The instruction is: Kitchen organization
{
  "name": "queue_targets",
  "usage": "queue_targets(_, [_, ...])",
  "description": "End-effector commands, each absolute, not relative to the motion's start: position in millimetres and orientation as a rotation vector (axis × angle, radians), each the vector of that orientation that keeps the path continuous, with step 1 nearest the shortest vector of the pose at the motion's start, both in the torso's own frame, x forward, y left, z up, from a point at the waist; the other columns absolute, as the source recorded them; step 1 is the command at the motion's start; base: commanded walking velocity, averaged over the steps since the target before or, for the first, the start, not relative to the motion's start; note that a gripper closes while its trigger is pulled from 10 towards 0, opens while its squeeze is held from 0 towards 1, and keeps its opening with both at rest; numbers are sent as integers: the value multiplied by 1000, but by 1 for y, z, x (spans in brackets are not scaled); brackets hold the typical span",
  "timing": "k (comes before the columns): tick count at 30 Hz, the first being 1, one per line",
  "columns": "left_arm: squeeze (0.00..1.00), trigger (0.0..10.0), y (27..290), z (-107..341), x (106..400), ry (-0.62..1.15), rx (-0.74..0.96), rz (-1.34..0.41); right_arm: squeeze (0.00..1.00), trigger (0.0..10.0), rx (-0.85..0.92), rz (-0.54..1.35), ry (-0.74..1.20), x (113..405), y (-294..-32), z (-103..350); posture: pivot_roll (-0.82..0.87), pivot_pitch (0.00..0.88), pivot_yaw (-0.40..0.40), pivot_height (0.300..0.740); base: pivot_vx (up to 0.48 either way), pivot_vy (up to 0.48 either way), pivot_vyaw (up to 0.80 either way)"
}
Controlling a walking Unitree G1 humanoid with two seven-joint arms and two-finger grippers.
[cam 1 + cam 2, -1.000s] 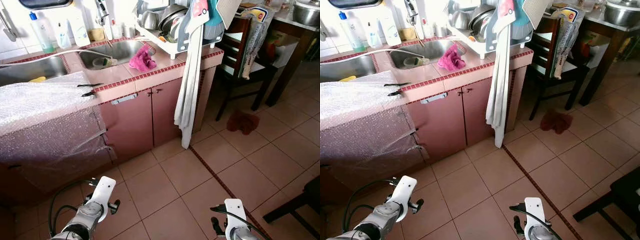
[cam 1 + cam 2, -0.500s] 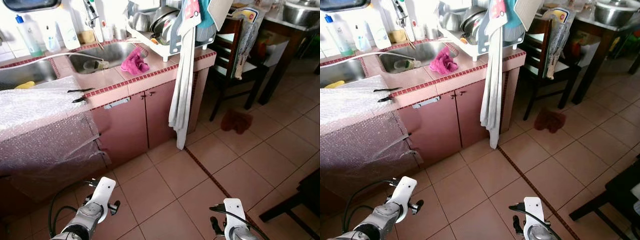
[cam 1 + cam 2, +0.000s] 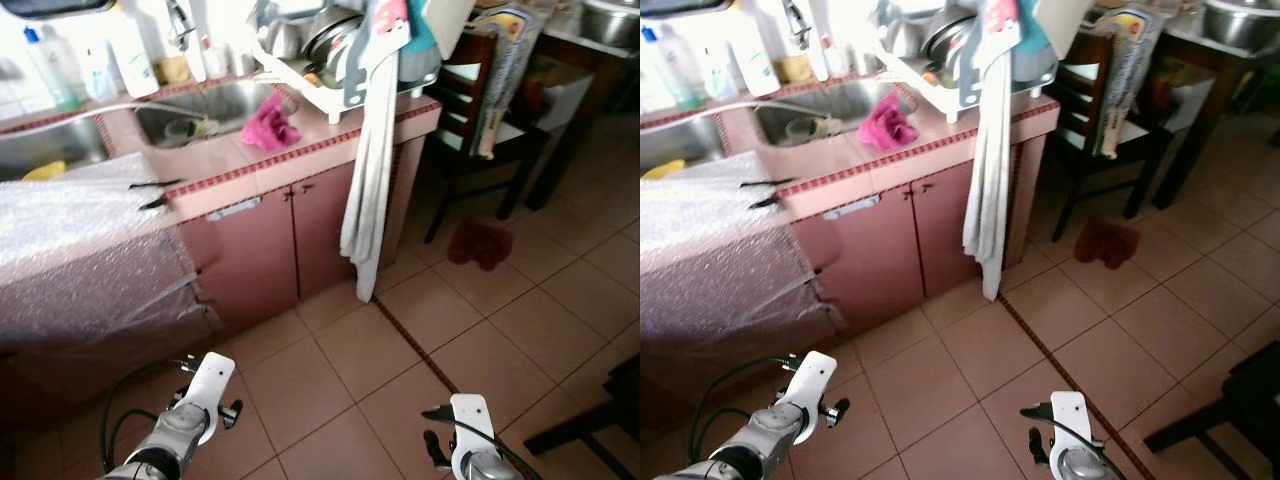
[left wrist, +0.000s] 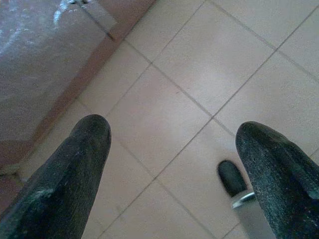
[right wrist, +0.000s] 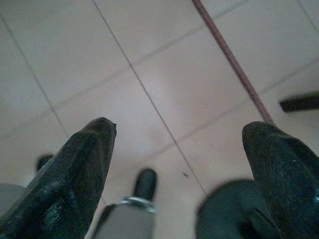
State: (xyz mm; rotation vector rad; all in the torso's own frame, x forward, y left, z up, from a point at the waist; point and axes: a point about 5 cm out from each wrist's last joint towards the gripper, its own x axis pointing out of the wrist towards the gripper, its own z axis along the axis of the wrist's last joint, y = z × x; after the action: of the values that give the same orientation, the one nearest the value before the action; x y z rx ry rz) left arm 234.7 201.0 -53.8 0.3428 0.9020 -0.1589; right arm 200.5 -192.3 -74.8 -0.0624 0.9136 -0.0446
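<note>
Kitchen counter (image 3: 300,140), pink-tiled with a red trim, is the thing to organise; it stands ahead of the robot across the floor (image 3: 350,370), well out of arm's reach. Taking the sink (image 3: 215,105) as landmark: a magenta cloth (image 3: 270,122) lies bunched on the counter just beside the sink's right rim, likely dropped there to dry. Right of that, a dish rack (image 3: 330,55) holds pots and bowls tilted to drain, and a long pale towel (image 3: 372,190) hangs from it down the cabinet front. Behind the sink, bottles (image 3: 132,62) stand upright by the tap. Left of the sink, bubble wrap (image 3: 85,250) drapes over the counter edge and down, with a small dark tool (image 3: 160,192) lying at its edge; I can't tell what it is. Far right of the sink, a dark chair (image 3: 480,120) and a reddish rag (image 3: 478,242) on the floor.

Both arms hang low, empty, far from the sink: left gripper (image 4: 174,164) and right gripper (image 5: 174,169), jaws spread wide on each, nothing between them. Fits walking up or standing off; which counter item is meant can't be settled.

Head views give counter layout but just the wrists' backs. Wrist views show the open jaws over bare tile, the left one also catching the bubble wrap's foot, the right a dark red grout line (image 5: 232,64).
</note>
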Motion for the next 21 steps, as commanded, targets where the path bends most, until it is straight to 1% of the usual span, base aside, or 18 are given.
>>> queue_targets(1, [0,10000,196,-52,239,888,348,-178,0,10000,-69,-55,917,199,-197,-75,25,0,28,740,296,0,0])
queue_targets(21, [0,10000,195,-52,238,893,361,-191,0,10000,-73,-57,920,198,-199,-75,24,0,26,740,303,0,0])
